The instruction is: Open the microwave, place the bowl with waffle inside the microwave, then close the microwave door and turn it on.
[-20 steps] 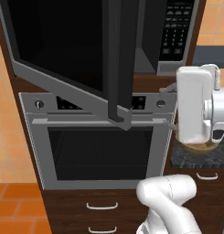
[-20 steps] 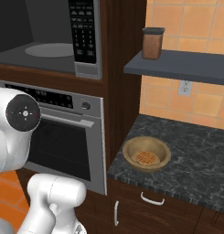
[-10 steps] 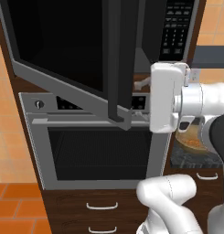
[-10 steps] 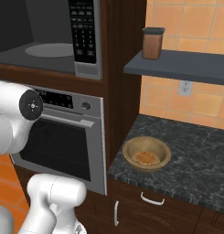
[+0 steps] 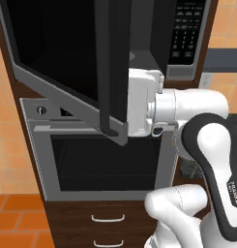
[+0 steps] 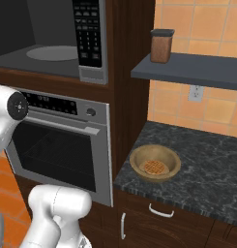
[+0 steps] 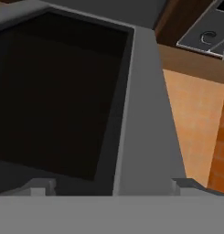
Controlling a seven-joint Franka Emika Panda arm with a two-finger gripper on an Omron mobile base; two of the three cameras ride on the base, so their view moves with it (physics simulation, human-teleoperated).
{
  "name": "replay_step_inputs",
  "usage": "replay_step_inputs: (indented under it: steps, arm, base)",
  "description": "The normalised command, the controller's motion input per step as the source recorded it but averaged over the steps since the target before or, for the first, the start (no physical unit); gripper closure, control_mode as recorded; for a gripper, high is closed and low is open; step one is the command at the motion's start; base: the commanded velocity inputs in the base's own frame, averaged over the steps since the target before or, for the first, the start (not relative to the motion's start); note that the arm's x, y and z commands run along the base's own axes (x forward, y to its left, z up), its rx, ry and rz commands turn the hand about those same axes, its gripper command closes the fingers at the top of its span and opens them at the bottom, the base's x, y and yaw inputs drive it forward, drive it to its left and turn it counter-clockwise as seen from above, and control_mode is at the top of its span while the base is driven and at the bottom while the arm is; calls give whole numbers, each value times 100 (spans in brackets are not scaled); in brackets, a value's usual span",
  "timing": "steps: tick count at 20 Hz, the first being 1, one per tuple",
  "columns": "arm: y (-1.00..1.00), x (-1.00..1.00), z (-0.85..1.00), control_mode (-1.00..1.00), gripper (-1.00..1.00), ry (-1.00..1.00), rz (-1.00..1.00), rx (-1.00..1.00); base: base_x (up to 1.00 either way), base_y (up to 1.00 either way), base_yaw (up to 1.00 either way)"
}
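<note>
The microwave door hangs partly open across the front of the microwave, its black glass and grey frame reaching out over the steel oven below. In the hand view the door's dark pane and grey rim lie close ahead of the gripper, whose two finger tips stand far apart at the bottom with nothing between them. From the left base view the white hand sits just behind the door's near edge, so the fingers themselves are hidden there. Inside the microwave the round turntable lies bare. The keypad on the microwave's right side carries rows of white buttons, their lettering too small to read. Right of the microwave, a brown jar with a dark lid stands on a grey shelf. Below it, on the dark speckled counter, sits the bowl with waffle, well apart from the arm.
</note>
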Motion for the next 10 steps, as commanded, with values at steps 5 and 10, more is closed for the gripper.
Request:
replay_step_inputs:
  steps: [5,10]
  arm:
    - [96,1,0,-100,-100,-14,0,0]
    - [91,1,0,-100,-100,-11,0,0]
  base:
    - [0,0,0]
    - [0,0,0]
